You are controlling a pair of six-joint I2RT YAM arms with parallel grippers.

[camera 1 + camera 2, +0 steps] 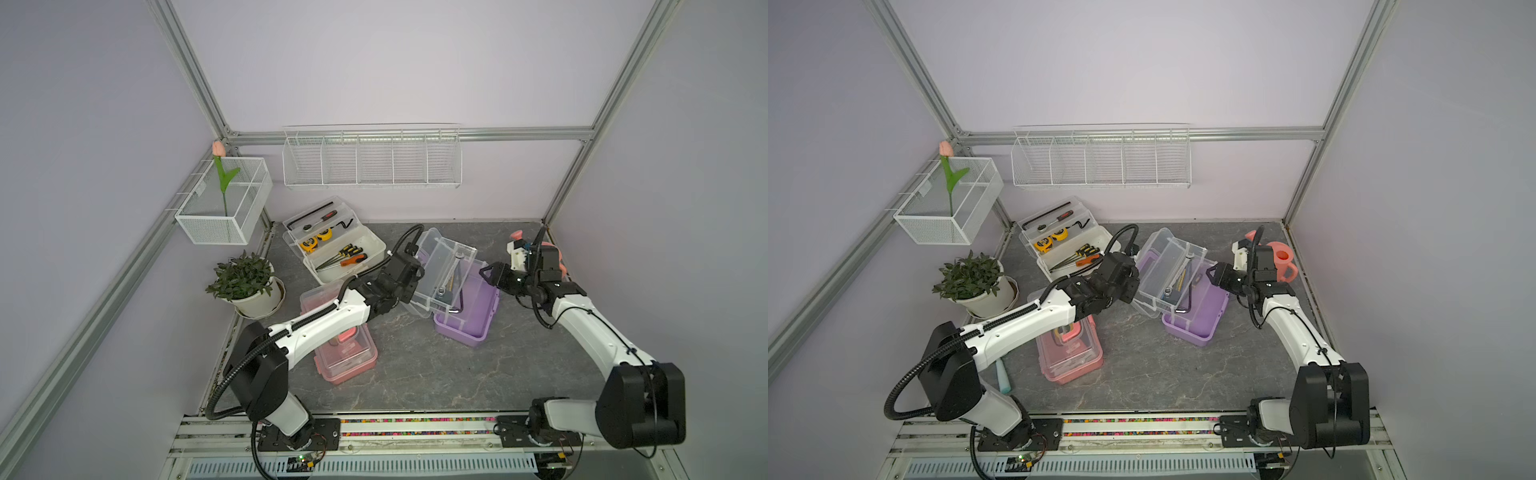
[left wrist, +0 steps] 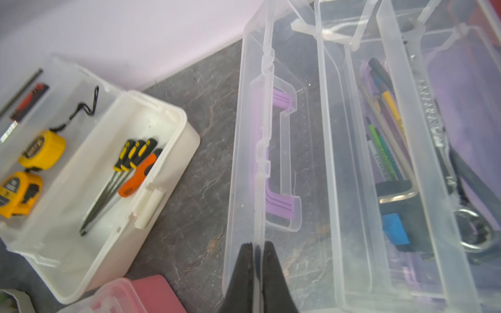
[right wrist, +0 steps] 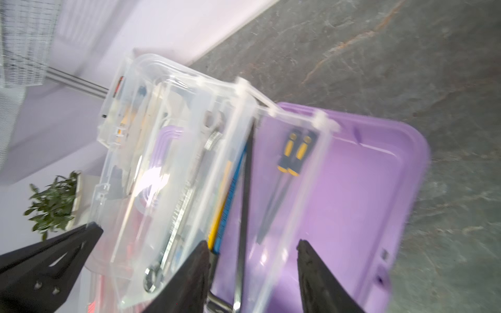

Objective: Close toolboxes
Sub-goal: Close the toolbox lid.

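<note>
Ok, I've got L claw [image 2: 257, 245] pinching the clear lid [image 2: 244, 162] rim of the purple toolbox [image 3: 352, 203], lid part-raised; R claw [image 3: 252, 246] spread at its inner tray [image 3: 271, 203].

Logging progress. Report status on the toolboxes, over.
Left claw shut on purple toolbox's clear lid. Right claw open at its tray. White toolbox open, pink toolbox lid down. Hex key juts from tray, may foul closing.
</note>
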